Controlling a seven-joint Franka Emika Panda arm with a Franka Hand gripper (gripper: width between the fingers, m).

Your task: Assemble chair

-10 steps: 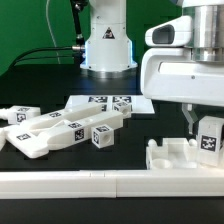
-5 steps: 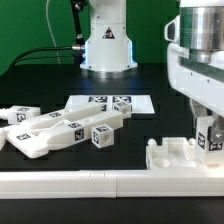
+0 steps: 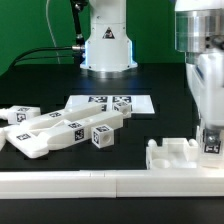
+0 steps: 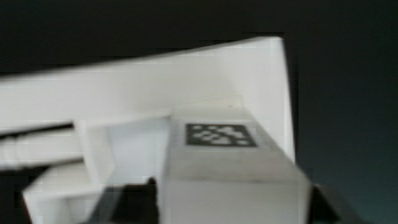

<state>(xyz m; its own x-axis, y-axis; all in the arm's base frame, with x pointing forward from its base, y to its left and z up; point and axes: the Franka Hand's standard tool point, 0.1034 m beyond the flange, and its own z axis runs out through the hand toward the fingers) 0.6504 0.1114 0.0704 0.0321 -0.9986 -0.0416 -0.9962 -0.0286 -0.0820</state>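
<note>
My gripper (image 3: pixel 210 140) is at the exterior view's right, shut on a small white chair part with a marker tag (image 3: pixel 210 142). It holds the part upright at the right end of the slotted seat block (image 3: pixel 176 155), touching or just above it. In the wrist view the held part (image 4: pixel 222 150) shows its tag and fills the space between the dark fingers (image 4: pixel 128 200); the gripper (image 4: pixel 222 208) sits over the seat block (image 4: pixel 125 95). Several loose tagged chair parts (image 3: pixel 55 130) lie in a pile at the exterior view's left.
The marker board (image 3: pixel 110 103) lies flat behind the pile. A long plain white rail (image 3: pixel 90 182) runs along the front. The robot base (image 3: pixel 107 40) stands at the back, with black cables to its left.
The wrist has turned, and the held part has moved down toward the right end of the seat block.
</note>
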